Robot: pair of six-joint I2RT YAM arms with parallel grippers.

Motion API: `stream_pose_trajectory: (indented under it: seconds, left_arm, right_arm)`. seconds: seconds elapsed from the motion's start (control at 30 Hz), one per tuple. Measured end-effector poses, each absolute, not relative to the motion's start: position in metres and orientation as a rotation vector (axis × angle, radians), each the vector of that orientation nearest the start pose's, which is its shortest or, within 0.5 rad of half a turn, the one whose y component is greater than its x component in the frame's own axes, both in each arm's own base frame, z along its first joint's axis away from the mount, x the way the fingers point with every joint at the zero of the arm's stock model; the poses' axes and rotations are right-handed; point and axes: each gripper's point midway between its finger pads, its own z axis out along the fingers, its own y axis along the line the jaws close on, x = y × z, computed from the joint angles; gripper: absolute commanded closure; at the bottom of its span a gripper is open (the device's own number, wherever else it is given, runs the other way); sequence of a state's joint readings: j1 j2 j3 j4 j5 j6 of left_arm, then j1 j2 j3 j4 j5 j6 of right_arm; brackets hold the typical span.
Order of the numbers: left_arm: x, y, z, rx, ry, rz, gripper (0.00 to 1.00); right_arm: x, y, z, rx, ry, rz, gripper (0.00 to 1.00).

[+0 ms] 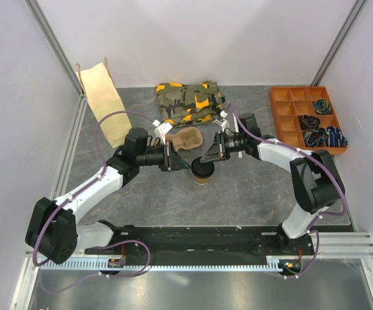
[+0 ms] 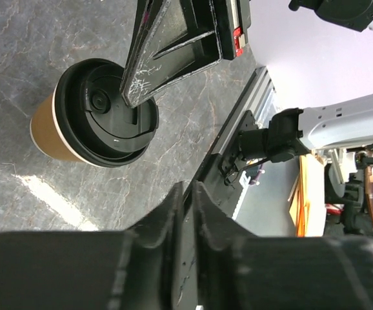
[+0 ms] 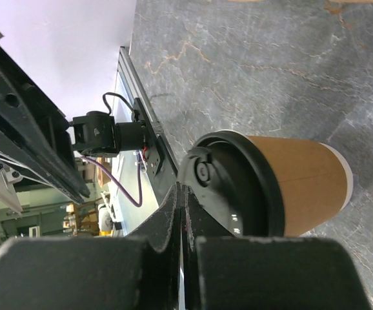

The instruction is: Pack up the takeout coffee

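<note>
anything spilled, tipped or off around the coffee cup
Only the lid stands out. The tan paper cup with black lid stands upright on the grey table, lid not fully pressed down, no spill; the brown pulp cup tray lies flat behind it.

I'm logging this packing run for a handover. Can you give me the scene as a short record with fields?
coffee cup: upright on the table, black lid on
right hand: shut, tips at the lid
left hand: shut, holding nothing, clear of the cup
cup tray: behind the cup, not holding it
paper bag: far left corner, coffee not in it
</note>
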State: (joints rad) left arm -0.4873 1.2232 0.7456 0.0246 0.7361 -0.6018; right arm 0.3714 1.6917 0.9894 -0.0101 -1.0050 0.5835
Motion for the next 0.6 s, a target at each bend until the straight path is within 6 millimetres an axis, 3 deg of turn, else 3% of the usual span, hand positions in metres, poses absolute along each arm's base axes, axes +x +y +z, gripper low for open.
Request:
stream_pose_trajectory:
  seconds: [0.27,0.6]
  left_arm:
    - [0.236,-0.279,0.181,0.37,2.175,-1.415,0.98]
    - [0.246,-0.288,0.165,0.295,2.225,-1.459,0.98]
  right_arm:
    - [0.285,0.283,0.127,-0.313,2.411,1.626,1.0]
    - [0.284,0.283,0.125,-0.326,2.409,1.623,1.0]
